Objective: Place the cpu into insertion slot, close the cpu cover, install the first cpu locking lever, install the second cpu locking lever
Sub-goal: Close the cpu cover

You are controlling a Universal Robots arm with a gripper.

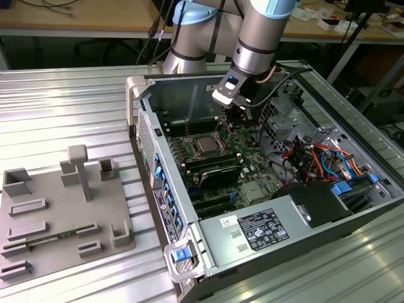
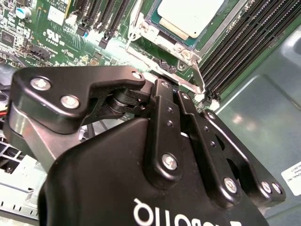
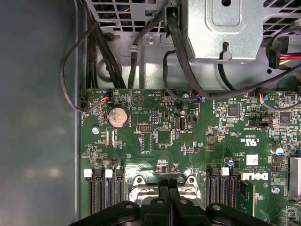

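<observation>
Cpu sits in the insertion slot between black memory slots. Hand, fingers pressed together with nothing visibly held, hangs just beside a wire locking lever; drive cables crowd the case nearby.

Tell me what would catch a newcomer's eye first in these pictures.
The open computer case stands out first, with the robot arm reaching into it. Its claw, shut, hangs over the green board, close to the silver chip. A grey tray lies on the exterior view's left.
</observation>
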